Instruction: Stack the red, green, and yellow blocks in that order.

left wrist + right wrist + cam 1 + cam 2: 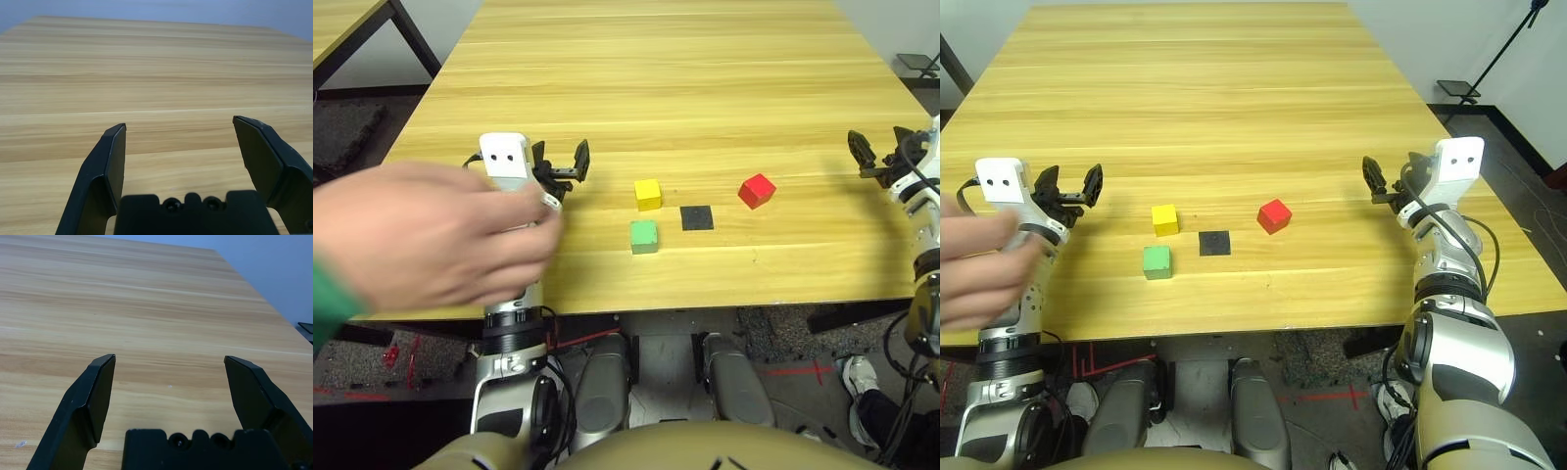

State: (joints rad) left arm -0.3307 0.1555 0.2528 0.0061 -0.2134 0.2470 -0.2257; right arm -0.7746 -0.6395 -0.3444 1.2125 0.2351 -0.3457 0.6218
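Red block (1274,216), green block (1157,262) and yellow block (1165,220) lying separate on table (1224,117), left gripper (180,122) and right gripper (170,357) both with fingers apart

You have a pale green cube (644,238), a yellow cube (648,195), a bright red cube (757,191), a black patch (696,217) and a yellowish tabletop (646,108) streaked with wood grain.
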